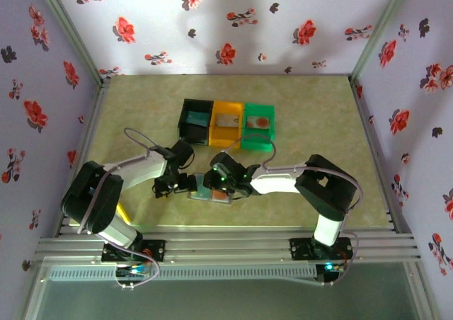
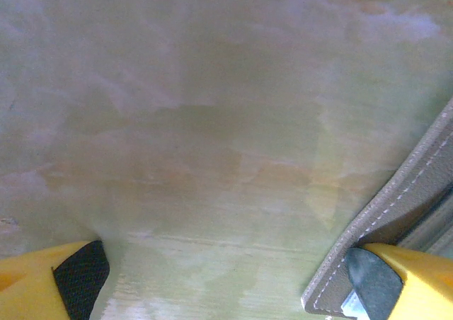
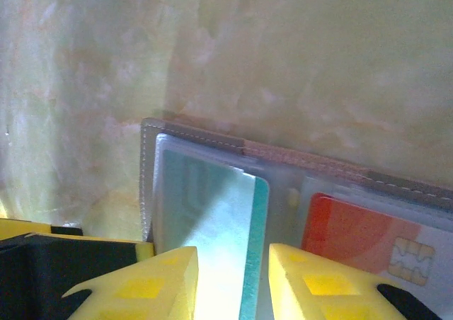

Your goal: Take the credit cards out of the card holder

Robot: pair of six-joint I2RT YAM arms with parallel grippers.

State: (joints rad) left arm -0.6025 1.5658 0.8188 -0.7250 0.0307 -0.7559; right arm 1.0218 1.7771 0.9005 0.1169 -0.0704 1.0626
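Note:
The grey card holder (image 1: 207, 195) lies open on the table between both grippers. In the right wrist view its stitched edge (image 3: 212, 134) frames clear sleeves. A blue-green card (image 3: 212, 221) sticks partly out of the left sleeve, glaring in the light. A red card (image 3: 347, 228) with a chip sits in the right sleeve. My right gripper (image 3: 233, 284) is open, its yellow fingers either side of the blue-green card's near end. My left gripper (image 2: 233, 292) is wide open over bare table, and its right fingertip (image 2: 396, 284) rests on the holder's corner (image 2: 396, 214).
Behind the holder stand a black bin (image 1: 196, 120), an orange bin (image 1: 226, 123) with a greyish card in it, and a green bin (image 1: 257, 127) holding a pale card with an orange-red mark. Floral walls enclose the table.

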